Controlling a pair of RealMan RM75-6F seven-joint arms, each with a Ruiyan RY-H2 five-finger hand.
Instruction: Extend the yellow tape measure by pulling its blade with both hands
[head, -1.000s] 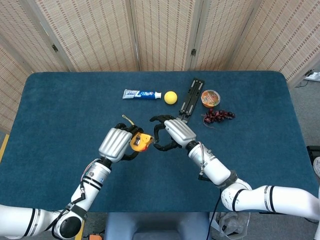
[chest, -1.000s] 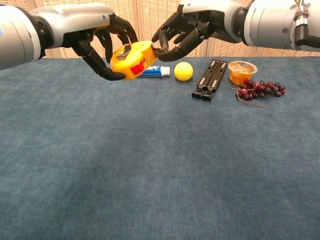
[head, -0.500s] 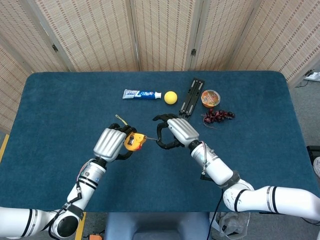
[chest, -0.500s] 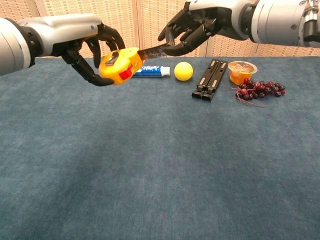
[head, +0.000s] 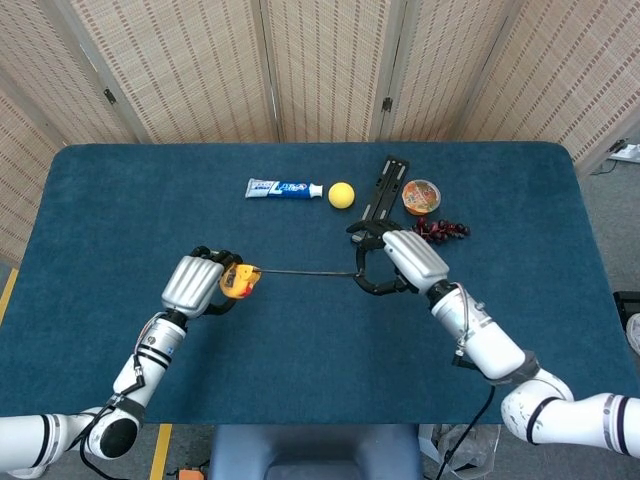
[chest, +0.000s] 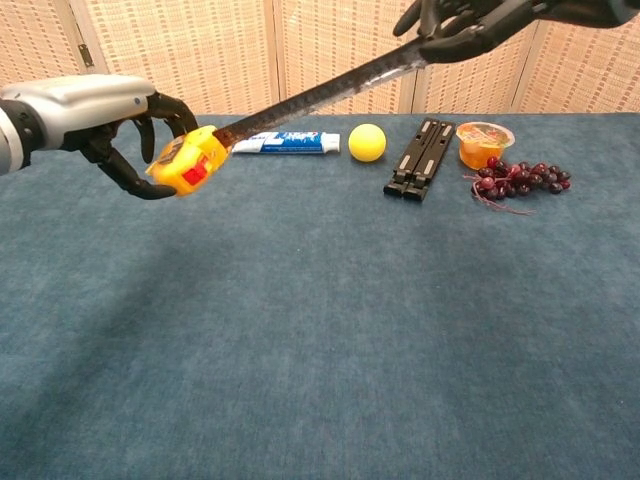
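My left hand (head: 199, 284) (chest: 140, 130) grips the yellow tape measure (head: 238, 280) (chest: 188, 161) above the table's left half. Its dark blade (head: 305, 271) (chest: 320, 93) runs out to the right, stretched in the air. My right hand (head: 395, 262) (chest: 462, 20) pinches the blade's far end above the table's middle. In the chest view the blade slopes up from the case to the right hand at the top edge. Both hands are held off the blue table (head: 120, 200).
At the back of the table lie a toothpaste tube (head: 284, 188) (chest: 290, 143), a yellow ball (head: 342, 195) (chest: 367, 142), a black folded stand (head: 384, 190) (chest: 420, 158), a cup of orange food (head: 421, 196) (chest: 483, 143) and dark grapes (head: 437, 231) (chest: 521, 180).
The hands have drawn apart: the left with the case went left, the right with the blade tip went right. The blade now spans a much longer gap between them.
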